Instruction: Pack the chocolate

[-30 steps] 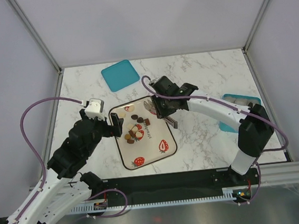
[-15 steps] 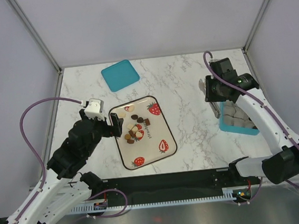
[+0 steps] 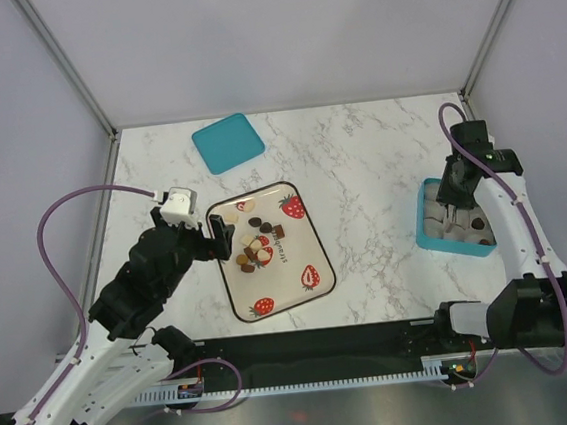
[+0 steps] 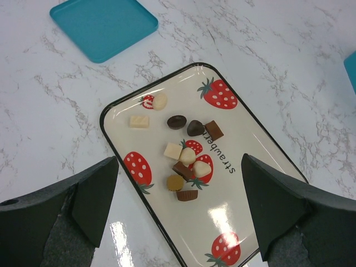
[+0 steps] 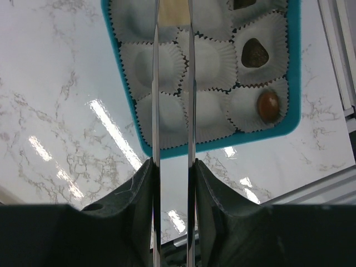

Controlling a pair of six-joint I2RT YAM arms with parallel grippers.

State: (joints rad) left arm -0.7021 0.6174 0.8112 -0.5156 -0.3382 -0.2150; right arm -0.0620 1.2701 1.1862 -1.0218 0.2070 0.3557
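In the left of the top view, the left hand (image 3: 222,240) hangs by the left edge of the strawberry tray (image 3: 289,290). Its two fingers are spread wide and hold nothing. Most of the chocolate (image 4: 188,156) lies loose on that tray, in a bunch that runs from upper left down to the middle in the left wrist view. A blue lid (image 3: 229,142) lies flat on the counter (image 3: 359,165) above the tray. Far right, the right hand (image 3: 452,218) hangs over the blue box (image 3: 421,224) and pinches a tan piece (image 5: 172,10) between its thin fingers. I think the step now is dropping this piece in. Next, the hand needs to go down over an empty paper cup (image 5: 214,53) and let go. The tan piece is cut off by the top of the picture, so I cannot tell its long side. Other pieces (image 5: 256,53) already sit in cups at the right of the box.
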